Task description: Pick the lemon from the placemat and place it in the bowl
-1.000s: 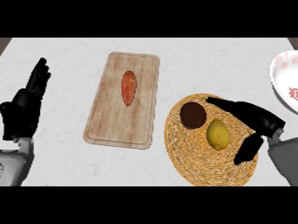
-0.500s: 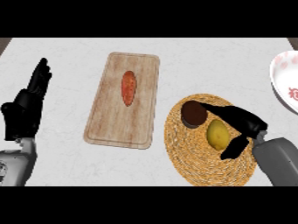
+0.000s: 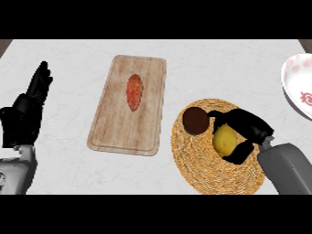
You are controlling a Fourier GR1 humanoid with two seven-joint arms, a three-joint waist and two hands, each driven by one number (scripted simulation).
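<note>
Counter (image 3: 70, 59) had open room behind the wooden cutting board (image 3: 128, 107), which carried an orange-red vegetable (image 3: 134, 91), and the woven placemat (image 3: 212, 169) sat near the front edge; the white bowl (image 3: 307, 93) was cut off at the right edge, apart from the mat. Lemon (image 3: 223, 139) lay on the placemat beside a dark brown round item (image 3: 195, 120), right hand (image 3: 249, 128) curled round it — grasp looked made, lift and transfer rightward to the bowl not yet done. Left hand (image 3: 26, 114) rested open at the left, fingers up.
</note>
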